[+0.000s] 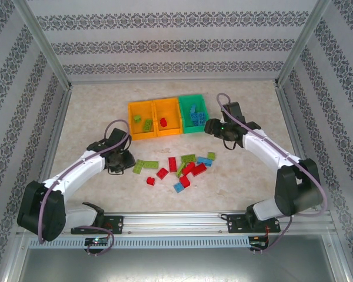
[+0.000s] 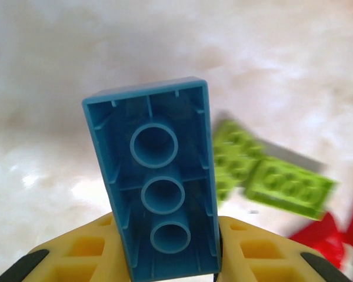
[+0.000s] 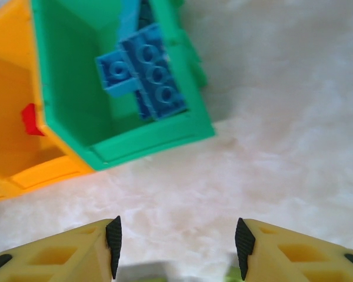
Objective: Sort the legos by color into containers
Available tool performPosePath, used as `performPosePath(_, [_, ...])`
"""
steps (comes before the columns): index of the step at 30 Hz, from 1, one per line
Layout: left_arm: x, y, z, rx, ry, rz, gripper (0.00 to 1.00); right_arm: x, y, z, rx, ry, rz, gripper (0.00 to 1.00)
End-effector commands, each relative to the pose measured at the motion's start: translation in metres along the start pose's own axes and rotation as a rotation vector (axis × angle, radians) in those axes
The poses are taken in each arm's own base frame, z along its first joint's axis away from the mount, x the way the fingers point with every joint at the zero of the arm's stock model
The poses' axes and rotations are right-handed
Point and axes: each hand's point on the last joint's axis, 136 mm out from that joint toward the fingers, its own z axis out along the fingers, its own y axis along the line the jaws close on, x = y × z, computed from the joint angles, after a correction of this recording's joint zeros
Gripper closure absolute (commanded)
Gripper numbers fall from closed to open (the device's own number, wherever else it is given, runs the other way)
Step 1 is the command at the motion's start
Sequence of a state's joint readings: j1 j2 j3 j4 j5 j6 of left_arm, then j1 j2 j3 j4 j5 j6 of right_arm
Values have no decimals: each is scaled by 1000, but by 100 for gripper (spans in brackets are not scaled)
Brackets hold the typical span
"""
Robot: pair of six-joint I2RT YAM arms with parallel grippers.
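My left gripper [image 1: 121,160] is shut on a blue lego [image 2: 156,182], which stands up between its yellow fingers [image 2: 76,255] with its hollow underside facing the camera. It hangs just left of the loose legos [image 1: 185,167], a scatter of red, blue and lime bricks. The containers stand in a row: an orange bin [image 1: 132,120] with lime bricks, an orange bin [image 1: 167,101] with a red brick, and a green bin [image 1: 194,97] with blue bricks [image 3: 150,70]. My right gripper [image 3: 176,247] is open with nothing in it, over bare table just in front of the green bin [image 3: 123,144].
Two lime bricks [image 2: 270,176] and a red one [image 2: 329,235] lie on the table right of the held brick. Metal frame posts and patterned walls ring the marbled tabletop [image 1: 94,117]. The orange bin's near corner [image 3: 23,170] is left of my right gripper.
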State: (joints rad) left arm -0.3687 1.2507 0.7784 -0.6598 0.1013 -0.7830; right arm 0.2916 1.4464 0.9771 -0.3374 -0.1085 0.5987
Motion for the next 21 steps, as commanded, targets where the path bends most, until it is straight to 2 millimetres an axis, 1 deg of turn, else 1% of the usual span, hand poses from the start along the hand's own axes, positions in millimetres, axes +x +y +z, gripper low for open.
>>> performPosePath(1, [-17, -38, -16, 66, -51, 104, 70, 4, -24, -10, 56, -15, 3, 44])
performPosePath(3, [-28, -65, -22, 104, -73, 161, 70, 10, -33, -10, 74, 1, 4, 44])
performPosePath(6, [-43, -113, -26, 164, -96, 265, 70, 23, -45, -9, 107, 37, 8, 44])
performPosePath(8, [-52, -150, -26, 206, -100, 342, 70, 33, -53, -6, 121, 57, 16, 43])
performPosePath(11, [-66, -199, -23, 272, -97, 417, 70, 46, -63, -5, 142, 79, 37, 43])
performPosePath(14, [-79, -239, -13, 323, -93, 471, 70, 57, -68, -5, 142, 91, 58, 43])
performPosePath(17, [-86, -275, -1, 396, -58, 506, 70, 65, -68, -7, 128, 102, 67, 43])
performPosePath(19, [-87, -294, 7, 432, -39, 526, 70, 70, -66, -9, 127, 112, 55, 43])
performPosePath(21, [-90, -306, 18, 443, -24, 538, 70, 75, -66, -12, 133, 118, 40, 43])
